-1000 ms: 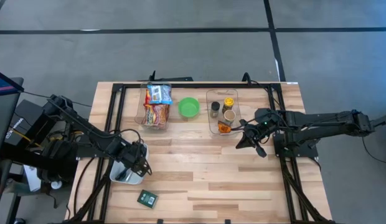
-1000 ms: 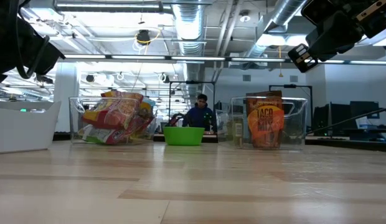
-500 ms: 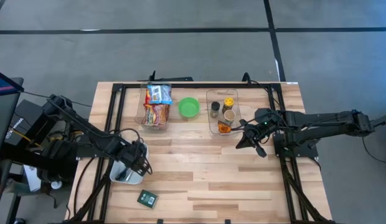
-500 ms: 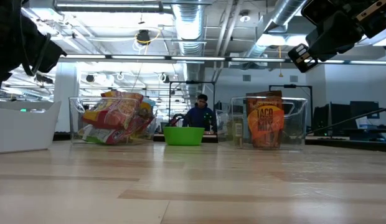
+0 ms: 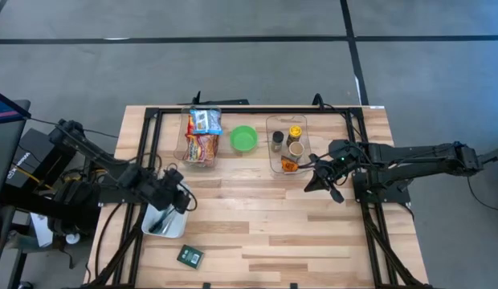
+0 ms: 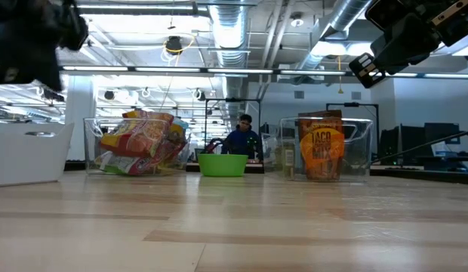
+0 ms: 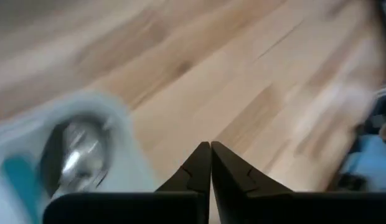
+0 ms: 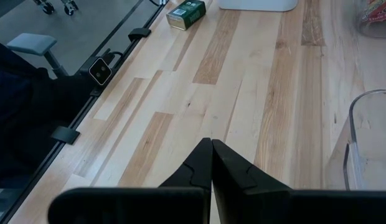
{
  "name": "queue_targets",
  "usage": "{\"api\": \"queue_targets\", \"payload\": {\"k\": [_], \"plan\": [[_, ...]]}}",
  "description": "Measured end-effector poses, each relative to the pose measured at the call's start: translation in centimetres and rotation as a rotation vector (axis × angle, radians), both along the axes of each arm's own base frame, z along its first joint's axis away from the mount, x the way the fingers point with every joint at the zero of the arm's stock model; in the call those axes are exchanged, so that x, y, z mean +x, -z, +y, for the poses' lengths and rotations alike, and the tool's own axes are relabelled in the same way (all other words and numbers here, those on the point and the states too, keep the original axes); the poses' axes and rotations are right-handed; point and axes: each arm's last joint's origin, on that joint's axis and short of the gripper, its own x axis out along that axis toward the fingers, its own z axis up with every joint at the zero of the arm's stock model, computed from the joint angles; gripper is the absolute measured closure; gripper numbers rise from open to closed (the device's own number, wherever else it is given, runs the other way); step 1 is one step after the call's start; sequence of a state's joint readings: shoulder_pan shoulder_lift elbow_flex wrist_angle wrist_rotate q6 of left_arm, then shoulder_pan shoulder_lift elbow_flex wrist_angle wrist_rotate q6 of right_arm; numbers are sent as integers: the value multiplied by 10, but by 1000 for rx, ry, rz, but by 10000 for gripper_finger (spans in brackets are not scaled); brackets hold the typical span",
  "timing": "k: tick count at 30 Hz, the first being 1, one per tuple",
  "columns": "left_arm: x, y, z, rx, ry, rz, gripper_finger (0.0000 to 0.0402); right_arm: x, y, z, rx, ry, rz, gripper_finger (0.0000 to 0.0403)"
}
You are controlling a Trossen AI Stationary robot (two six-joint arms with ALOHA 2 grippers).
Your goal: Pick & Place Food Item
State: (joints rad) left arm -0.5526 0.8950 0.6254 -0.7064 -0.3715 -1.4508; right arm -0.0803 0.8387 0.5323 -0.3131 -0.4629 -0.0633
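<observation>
Food item: none in either claw; packets lie in clear bin (image 5: 202, 136), jars in second bin (image 5: 287, 144) | left gripper (image 5: 181, 202) over white tub (image 5: 163, 225), pinched shut, empty | right gripper (image 5: 310, 185) shut, empty, beside jars | pick not yet made

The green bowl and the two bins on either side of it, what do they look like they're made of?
The green bowl looks like matte plastic: uniform bright colour, no glare. The left bin and the right bin look like clear, glossy plastic or acrylic: the snack packets and the taco mix box show straight through their walls, whose edges catch light. Glass cannot be ruled out.
</observation>
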Motion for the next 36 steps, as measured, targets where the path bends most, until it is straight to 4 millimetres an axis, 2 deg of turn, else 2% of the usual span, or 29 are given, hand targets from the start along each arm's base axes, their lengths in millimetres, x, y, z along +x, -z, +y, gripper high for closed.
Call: {"api": "queue_targets", "payload": {"k": [5,14,20,25,30,36], "plan": [[12,-19,-4,86,59,-259,400,0,0,0,0,0,1,403],[39,-64,-23,209,236,-770,398,0,0,0,0,0,1,403],[54,-75,-44,199,377,-1011,398,0,0,0,0,0,1,403],[65,-68,-63,123,437,-1092,399,0,0,0,0,0,1,403],[74,-54,-80,17,442,-1031,401,0,0,0,0,0,1,403],[89,-59,-100,11,467,-1025,401,0,0,0,0,0,1,403]]}}
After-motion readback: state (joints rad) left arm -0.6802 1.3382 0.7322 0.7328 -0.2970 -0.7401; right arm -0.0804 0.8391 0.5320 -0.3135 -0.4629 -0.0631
